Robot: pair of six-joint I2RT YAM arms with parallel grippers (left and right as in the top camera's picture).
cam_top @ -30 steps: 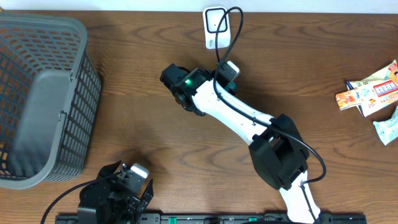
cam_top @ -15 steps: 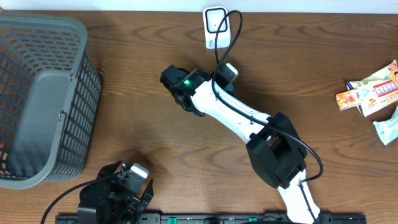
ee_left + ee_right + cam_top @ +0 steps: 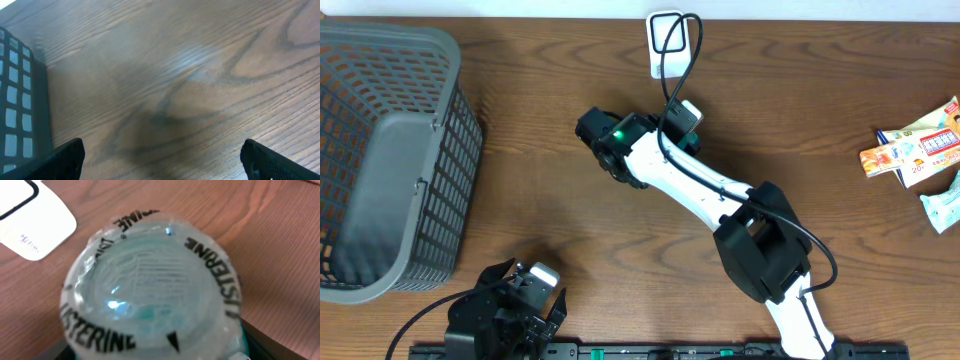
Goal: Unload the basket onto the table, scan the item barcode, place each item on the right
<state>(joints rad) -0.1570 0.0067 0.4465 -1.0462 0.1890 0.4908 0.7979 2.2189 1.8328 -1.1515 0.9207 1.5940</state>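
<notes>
Right gripper grips the Listerine bottle, jaws partway closed, cap toward the wrist — the scanner sits just beyond, far-left (left gripper gapes empty, well away).

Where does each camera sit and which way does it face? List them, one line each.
Overhead: above the table, facing down on basket, scanner, snack packs; right arm and left arm show.
Left wrist: on the left arm, facing down at bare wood and the basket; its fingertips show.
Right wrist: on the right arm, facing the held bottle and scanner; its own body barely shows.
Shared: overhead and right wrist see the scanner.
</notes>
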